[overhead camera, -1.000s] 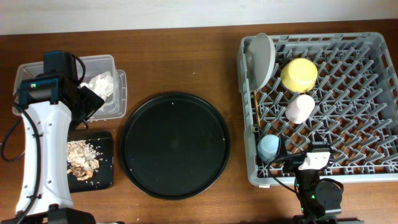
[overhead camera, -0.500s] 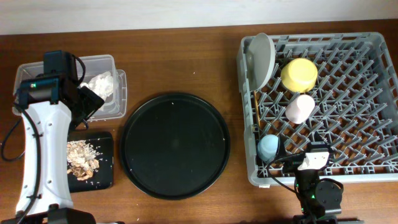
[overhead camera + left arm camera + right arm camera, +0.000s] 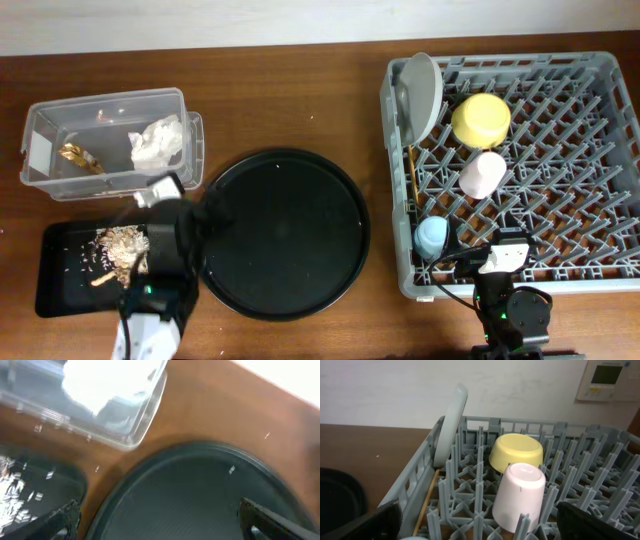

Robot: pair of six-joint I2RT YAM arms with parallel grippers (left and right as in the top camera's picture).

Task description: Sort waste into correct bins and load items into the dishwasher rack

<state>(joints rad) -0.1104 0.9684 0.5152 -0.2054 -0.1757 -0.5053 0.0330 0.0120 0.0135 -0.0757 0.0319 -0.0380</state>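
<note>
The clear tub [image 3: 100, 115] holds the white napkin [image 3: 158, 145] and the brownish-gold wrapper [image 3: 75, 157]. The black tray [image 3: 60, 285] holds food scraps [image 3: 120, 245]. My left gripper [image 3: 205, 215] is open and empty, low between the black tray and the round tray; the left wrist view [image 3: 160, 527] shows the tub [image 3: 130, 435] and napkin [image 3: 100, 385]. The rack [image 3: 590, 150] holds the grey plate [image 3: 423, 93], yellow bowl [image 3: 481, 120], pink cup [image 3: 482, 175], blue cup [image 3: 432, 237] and chopsticks [image 3: 413, 175]. My right gripper [image 3: 510, 250] is open at the rack's front edge, facing the pink cup [image 3: 520, 492] and bowl [image 3: 516, 452].
The large round black tray [image 3: 282, 232] lies mid-table and fills the lower right of the left wrist view [image 3: 200, 495]. The plate [image 3: 451, 425] stands on edge at the rack's left wall [image 3: 415, 485]. A wall panel [image 3: 607, 377] hangs behind.
My left arm has swung from above the tub down to the front, between the black tray and round tray. The wrapper now shows in the tub. The right arm has not moved.
</note>
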